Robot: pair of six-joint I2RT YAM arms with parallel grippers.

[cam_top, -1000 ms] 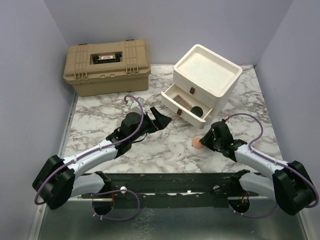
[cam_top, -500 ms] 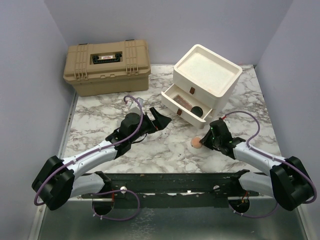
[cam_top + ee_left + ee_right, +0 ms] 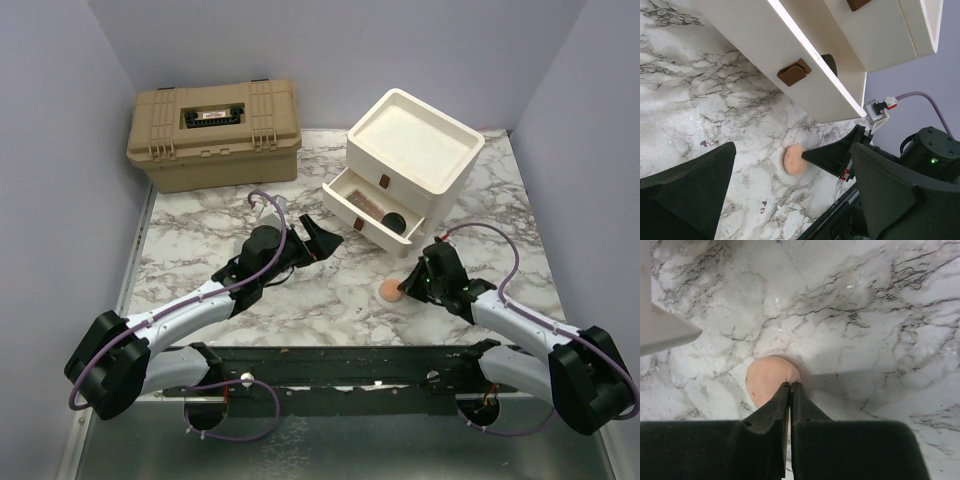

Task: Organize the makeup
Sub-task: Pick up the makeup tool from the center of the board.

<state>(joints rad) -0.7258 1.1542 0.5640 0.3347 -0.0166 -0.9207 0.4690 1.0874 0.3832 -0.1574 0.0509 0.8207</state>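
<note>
Marble tabletop (image 3: 200, 250), lower right: right gripper (image 3: 404, 288) clamped on peach puff (image 3: 388, 291) rim; left gripper (image 3: 320, 240) gapes wide. Tan toolbox (image 3: 160, 150) label unreadable.

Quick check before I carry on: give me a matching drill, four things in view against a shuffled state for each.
Things:
1. tan toolbox
2. lower drawer
3. peach puff
4. left gripper

States:
a. pulled open
b. pinched at its edge by the right gripper
c. lid closed, back left
d. jaws wide, holding nothing

Pairs: 1-c, 2-a, 3-b, 4-d
</note>
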